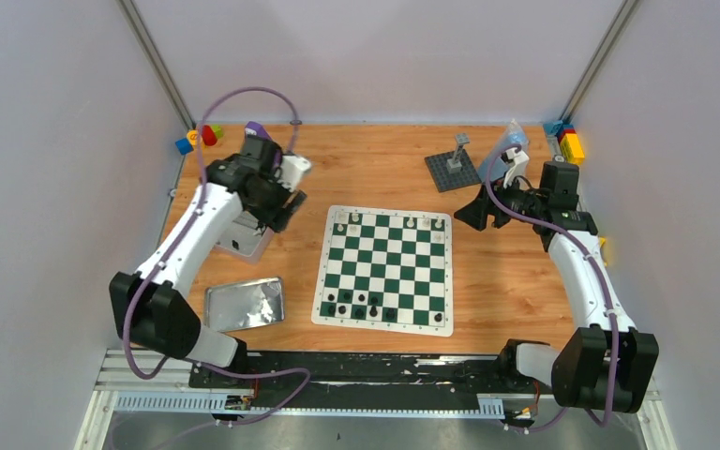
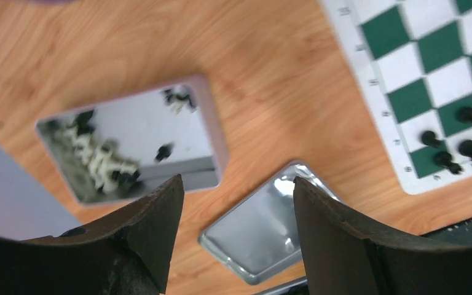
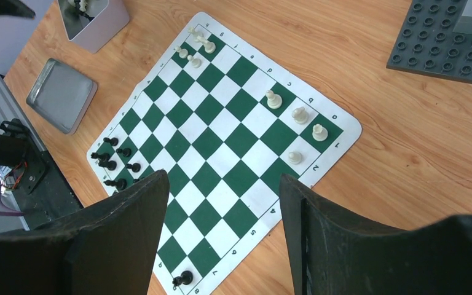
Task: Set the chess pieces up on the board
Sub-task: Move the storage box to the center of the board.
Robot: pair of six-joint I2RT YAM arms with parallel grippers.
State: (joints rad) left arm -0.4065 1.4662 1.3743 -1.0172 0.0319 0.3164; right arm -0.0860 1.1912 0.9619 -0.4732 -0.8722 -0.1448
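The left gripper hangs over the wooden table with its jaws spread wide and nothing between them. Just ahead of its left finger sits an open tin holding a jumble of loose black and white chess pieces. Below the gap between the fingers the shiny tin lid lies flat, close to the tin but apart from it. Out past the right finger lies the board, and a small cluster of black pieces stands on the corner nearest that finger. The right gripper is also spread and empty, held high with the board below and ahead of it. Ahead of its right finger four white pieces stand near one corner of the board, and a few more white ones are grouped at the far corner beyond them. The black cluster stands ahead of its left finger, and a lone black piece shows in the gap between the fingers, on the board's nearest corner. A dark grey baseplate lies off beyond the right finger, clear of the board.
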